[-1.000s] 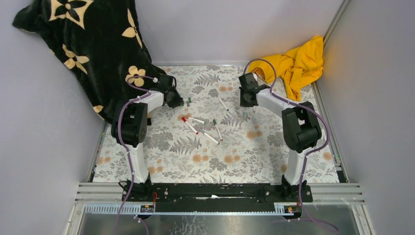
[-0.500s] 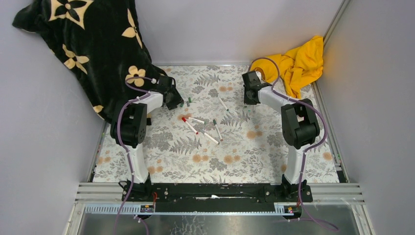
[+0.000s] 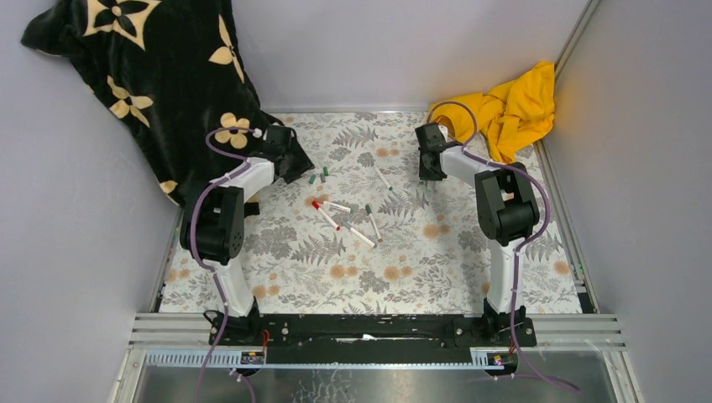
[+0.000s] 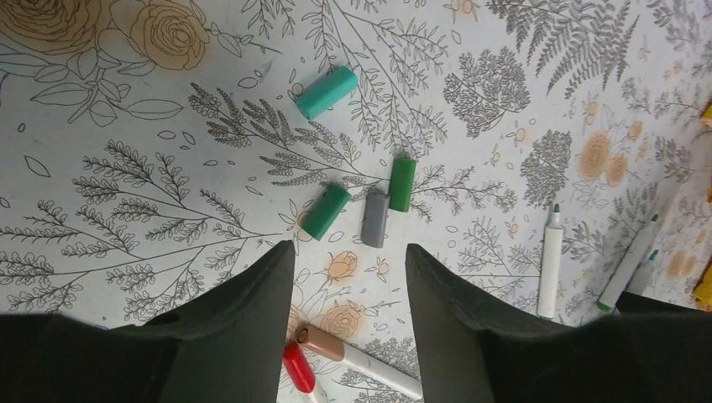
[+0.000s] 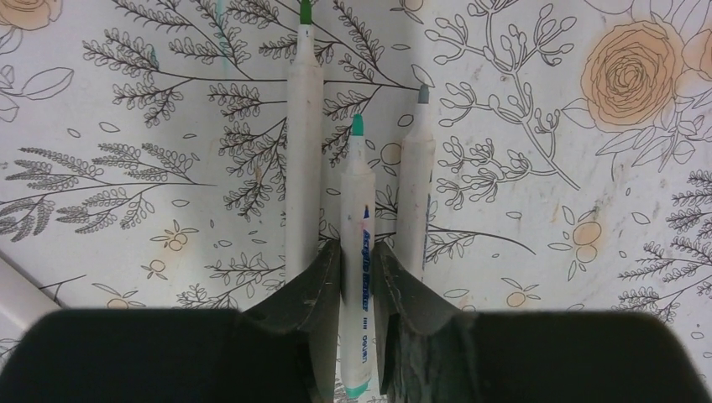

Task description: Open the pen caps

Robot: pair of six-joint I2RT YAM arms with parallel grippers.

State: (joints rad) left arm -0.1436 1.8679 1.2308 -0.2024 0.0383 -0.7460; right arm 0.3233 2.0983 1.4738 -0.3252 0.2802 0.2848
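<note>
My left gripper (image 4: 348, 248) is open and empty above the flowered tablecloth; it shows at the far left in the top view (image 3: 294, 166). Just beyond its fingertips lie loose pen caps: a teal one (image 4: 327, 91), two green ones (image 4: 402, 184) (image 4: 325, 211) and a grey one (image 4: 375, 217). Between its fingers lie a red-capped pen (image 4: 297, 367) and a brown-capped pen (image 4: 321, 342). My right gripper (image 5: 357, 248) is starting to open around an uncapped teal-tipped pen (image 5: 358, 197), low over the cloth. Two uncapped pens, green-tipped (image 5: 304, 126) and grey-tipped (image 5: 416, 185), lie on either side of it.
Several more pens (image 3: 359, 225) lie mid-table in the top view. A black flowered blanket (image 3: 159, 75) hangs at the far left, close to the left arm. A yellow cloth (image 3: 512, 105) lies at the far right corner. Walls close in on three sides.
The left gripper has risen a little, staying near the loose caps. The right arm has shifted a little towards the far right, its gripper staying by the uncapped pens.
</note>
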